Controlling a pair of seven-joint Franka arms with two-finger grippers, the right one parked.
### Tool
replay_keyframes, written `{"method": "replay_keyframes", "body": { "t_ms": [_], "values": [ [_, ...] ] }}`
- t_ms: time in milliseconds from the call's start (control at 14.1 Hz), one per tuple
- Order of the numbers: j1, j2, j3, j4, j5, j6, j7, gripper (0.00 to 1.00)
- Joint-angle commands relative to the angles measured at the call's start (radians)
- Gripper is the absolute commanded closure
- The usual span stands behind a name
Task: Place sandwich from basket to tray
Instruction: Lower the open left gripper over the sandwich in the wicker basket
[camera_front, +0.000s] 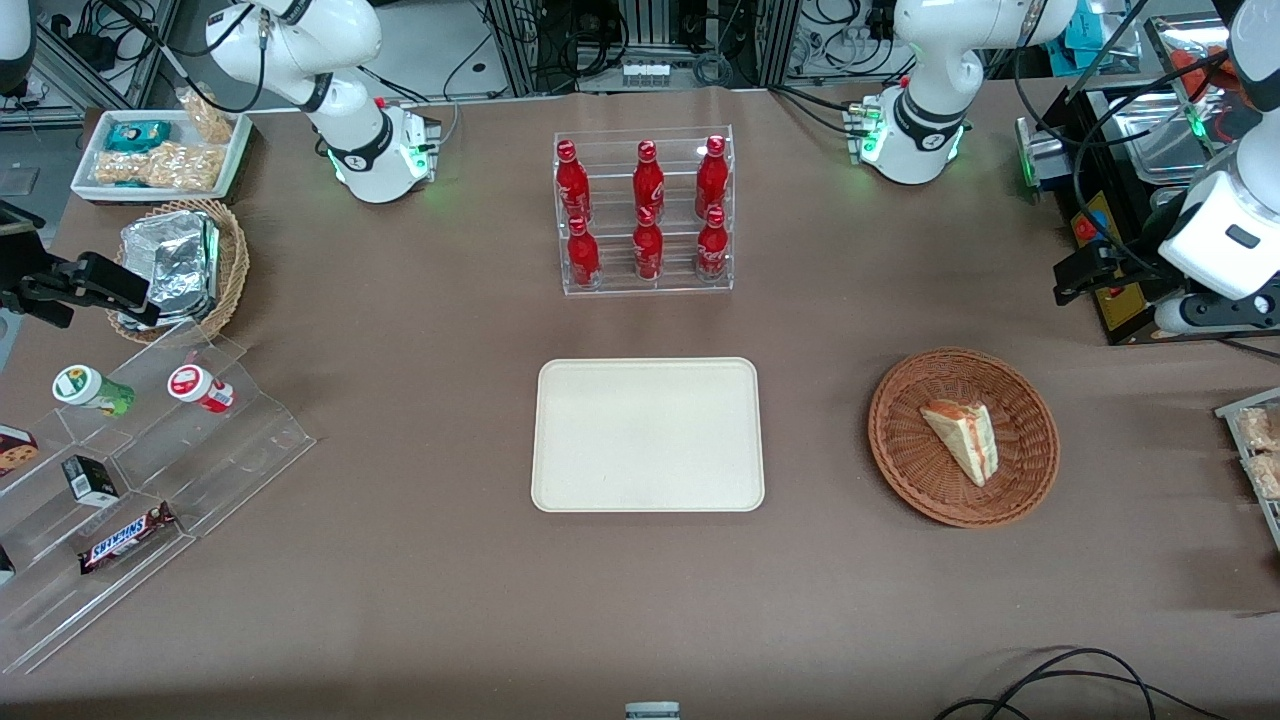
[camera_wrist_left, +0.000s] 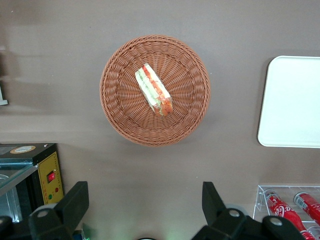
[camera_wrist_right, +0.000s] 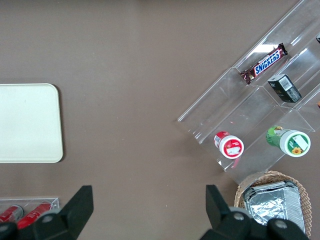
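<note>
While the brown paper-covered surface (camera_front: 420, 600) spreads under everything, the largest thing on it is the clear acrylic stepped display stand (camera_front: 150, 470) toward the parked arm's end, holding two round-lidded cups, one small dark box and one Snickers bar (camera_front: 127, 537). Next in size, the flat cream-beige rectangular tray (camera_front: 647, 435) with rounded corners lies bare in the middle of the surface. Farther from the front camera than that tray stands a clear acrylic bottle rack (camera_front: 645, 210) carrying six red bottles in two rows of three. Toward the working arm's end, beside the tray but well apart from it, sits the round reddish-brown wicker basket (camera_front: 963, 436), and in it lies one small triangular sandwich (camera_front: 962, 438) of pale bread with orange-red and light green filling, resting on the woven bottom. A lighter tan wicker basket (camera_front: 232, 262) near the display stand holds foil-wrapped packs. The left arm's gripper (camera_wrist_left: 145, 207) hangs high above the surface, near the reddish basket and clear of it, its jaws spread wide apart and holding nothing.
</note>
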Motion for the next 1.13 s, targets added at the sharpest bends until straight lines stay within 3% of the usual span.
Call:
{"method": "replay_keyframes", "body": {
  "t_ms": [0, 636, 848, 1061],
  "values": [
    [0.007, 0.002, -0.001, 0.016, -0.006, -0.022, 0.007, 0.0],
    [0.006, 0.049, -0.001, -0.01, -0.006, -0.049, -0.004, 0.0],
    [0.006, 0.109, -0.001, -0.085, -0.003, 0.029, -0.004, 0.0],
    [0.006, 0.123, 0.001, -0.234, 0.006, 0.216, -0.006, 0.0]
  ]
}}
